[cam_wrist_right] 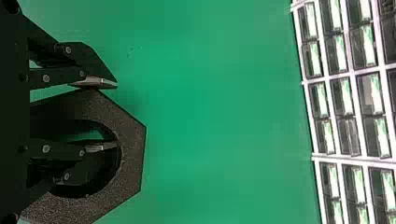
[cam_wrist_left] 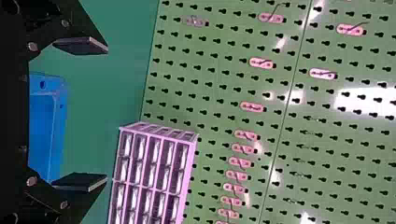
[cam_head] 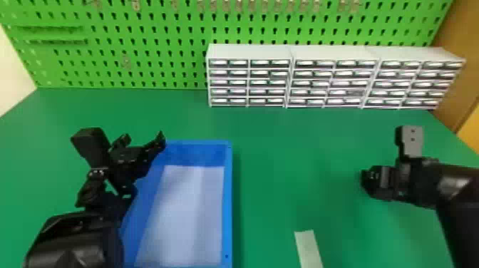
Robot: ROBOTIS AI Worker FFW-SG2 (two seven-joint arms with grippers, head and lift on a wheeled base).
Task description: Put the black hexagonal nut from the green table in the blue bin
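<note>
Black nut (cam_wrist_right: 130,154) btwn R jaws (cam_head: 372,181) (one in hole).

Head view: bright green pegboard (cam_head: 171,60), dotted with dark keyholes, at twelve o'clock; deep green table (cam_head: 285,149); white drawer cabinets (cam_head: 249,51), gridded, at two; blue bin (cam_head: 227,199), pale lilac inside, at seven. Right wrist view: black hexagonal nut (cam_wrist_right: 130,158), speckled grey

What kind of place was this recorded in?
Likely a workshop or a parts-sorting station: a green pegboard stands behind the green table, small-parts drawers line its back, and a blue bin sits on it.
</note>
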